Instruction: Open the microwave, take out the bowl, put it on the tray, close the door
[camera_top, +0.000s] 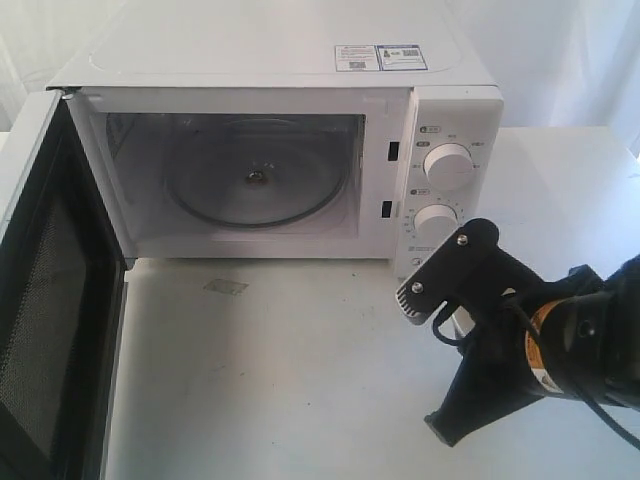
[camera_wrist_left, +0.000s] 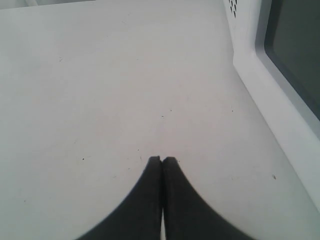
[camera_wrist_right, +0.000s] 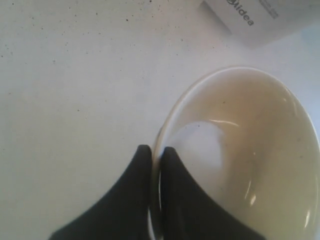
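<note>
The white microwave (camera_top: 300, 60) stands at the back with its door (camera_top: 50, 300) swung wide to the left, black mesh face showing. Only the clear glass turntable (camera_top: 255, 180) lies inside the cavity. My right gripper (camera_wrist_right: 154, 150) is shut on the rim of the cream bowl (camera_wrist_right: 240, 150), one finger inside and one outside, above the table near the microwave's front corner (camera_wrist_right: 255, 17). In the exterior view the right arm (camera_top: 520, 340) hides the bowl. My left gripper (camera_wrist_left: 162, 159) is shut on nothing, over bare table beside the door's outer face (camera_wrist_left: 280, 100). No tray is in view.
The two round knobs (camera_top: 448, 165) sit on the microwave's right panel, just beyond the right arm. A small flat scrap (camera_top: 225, 287) lies on the white table (camera_top: 300, 380) in front of the cavity. The open door reaches out along the table's left side.
</note>
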